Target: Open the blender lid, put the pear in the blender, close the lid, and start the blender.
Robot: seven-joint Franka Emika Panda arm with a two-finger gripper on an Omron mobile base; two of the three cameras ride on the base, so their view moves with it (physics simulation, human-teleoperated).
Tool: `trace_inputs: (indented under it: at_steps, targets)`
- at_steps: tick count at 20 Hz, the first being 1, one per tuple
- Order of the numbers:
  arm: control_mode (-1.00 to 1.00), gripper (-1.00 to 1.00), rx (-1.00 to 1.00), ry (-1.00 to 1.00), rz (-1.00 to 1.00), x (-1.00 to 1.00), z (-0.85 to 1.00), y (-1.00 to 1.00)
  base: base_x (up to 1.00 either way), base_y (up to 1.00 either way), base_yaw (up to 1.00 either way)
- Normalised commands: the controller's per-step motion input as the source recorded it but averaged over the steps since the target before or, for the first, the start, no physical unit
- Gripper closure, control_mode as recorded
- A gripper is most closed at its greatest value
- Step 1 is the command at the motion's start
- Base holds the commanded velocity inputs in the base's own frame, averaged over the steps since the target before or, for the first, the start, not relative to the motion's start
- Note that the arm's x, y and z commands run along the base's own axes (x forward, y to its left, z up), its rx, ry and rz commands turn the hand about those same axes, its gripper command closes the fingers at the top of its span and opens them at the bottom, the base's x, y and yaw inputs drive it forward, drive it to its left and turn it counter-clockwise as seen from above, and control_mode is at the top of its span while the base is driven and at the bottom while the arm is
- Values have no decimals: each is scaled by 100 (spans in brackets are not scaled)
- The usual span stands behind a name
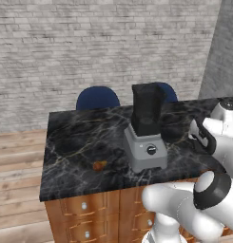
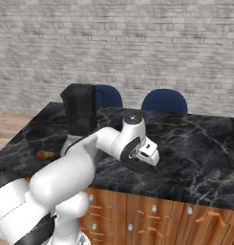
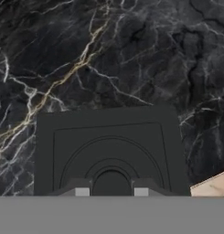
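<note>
Where the dark marble counter (image 1: 80, 137) tops its wooden drawer fronts, the stock stands as follows.

Blender (image 1: 145, 130): one boxy light-grey base with a round black knob on its front, tall dark tapered jar upright above it, near the counter's middle. From the left base camera the jar's top looks uncapped; its inside is too dark to tell what, if anything, it holds.

Blender lid (image 3: 109, 153): one flat black squarish cap with raised concentric arcs and a central knob. In the hand camera it sits directly beneath the gripper (image 3: 111, 191), the two finger tips drawn in on either side of that knob, clamped on it. Black marble lies behind the lid; whether the lid rests on the counter or hangs just above it cannot be told.

Pear (image 1: 98, 165): one small orange-brown fruit, lying on the counter to the left of the grey base, apart from it, outside the jar.

Chairs: two blue backs (image 2: 164, 101) behind the counter's far edge, before a grey brick wall.
</note>
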Motion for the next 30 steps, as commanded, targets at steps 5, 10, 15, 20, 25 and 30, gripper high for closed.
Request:
trace_inputs:
  at_steps: [5, 10, 15, 20, 25, 30]
  targets:
    - [-100, 100, 0, 3, 5, 34, -55, -15, 0, 0, 0]
    - [-100, 100, 0, 2, 4, 20, -23, -15, 0, 0, 0]
    - [-100, 100, 0, 9, 9, 24, -34, 0, 0, 0, 0]
    - [-100, 100, 0, 8, 9, 19, -33, 0, 0, 0, 0]
    - [-100, 100, 0, 3, 6, 15, -28, 0, 0, 0, 0]
    - [-100, 100, 0, 0, 4, 16, -27, 0, 0, 0, 0]
